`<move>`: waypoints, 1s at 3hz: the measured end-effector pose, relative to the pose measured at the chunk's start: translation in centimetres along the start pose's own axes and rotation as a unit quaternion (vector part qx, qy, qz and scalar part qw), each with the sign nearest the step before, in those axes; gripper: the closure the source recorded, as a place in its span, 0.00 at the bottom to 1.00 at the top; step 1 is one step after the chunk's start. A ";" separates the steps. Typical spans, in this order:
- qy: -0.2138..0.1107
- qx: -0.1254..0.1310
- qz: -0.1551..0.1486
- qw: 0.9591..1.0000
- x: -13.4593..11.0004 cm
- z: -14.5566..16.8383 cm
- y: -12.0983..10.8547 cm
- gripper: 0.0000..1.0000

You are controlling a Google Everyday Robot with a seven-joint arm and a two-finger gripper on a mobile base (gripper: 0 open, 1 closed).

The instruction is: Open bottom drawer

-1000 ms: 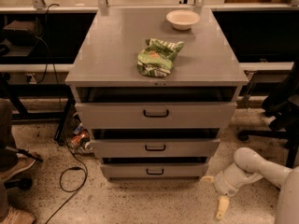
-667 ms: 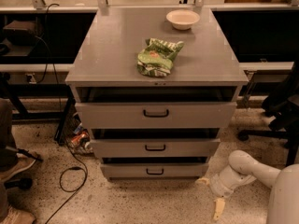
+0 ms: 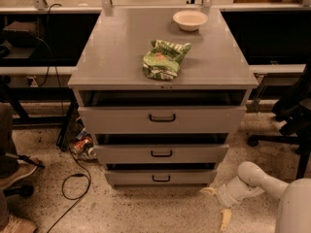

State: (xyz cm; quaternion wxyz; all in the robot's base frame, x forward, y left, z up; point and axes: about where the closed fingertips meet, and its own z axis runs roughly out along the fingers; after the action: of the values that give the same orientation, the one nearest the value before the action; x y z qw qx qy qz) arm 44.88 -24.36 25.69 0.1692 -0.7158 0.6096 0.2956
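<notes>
**Grey three-drawer cabinet with the gripper low on the floor side**

The bottom drawer (image 3: pixel 131 177), with the shortest and narrowest front, sits at the cabinet's (image 3: pixel 77 81) base and carries a small black bar handle (image 3: pixel 161 178). A dark gap shows above each drawer front, and what the drawers hold cannot be told. On the cabinet top lie a green snack bag (image 3: pixel 164 58) and, at its 1 o'clock, a pale bowl (image 3: pixel 190 19). The gripper (image 3: pixel 217 205) hangs near the floor at the bottom drawer's 4 o'clock, apart from it, fingers spread and holding nothing.
</notes>
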 end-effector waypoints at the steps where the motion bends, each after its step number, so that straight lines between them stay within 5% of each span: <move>1: -0.005 0.022 -0.032 0.999 0.0 0.3 -0.5 0.00; 3: 0.023 0.097 -0.140 0.985 -0.5 1.9 -4.0 0.00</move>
State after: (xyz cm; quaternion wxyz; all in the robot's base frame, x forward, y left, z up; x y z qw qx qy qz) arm 48.27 -22.04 24.09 0.2638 -0.7807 0.5330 0.1918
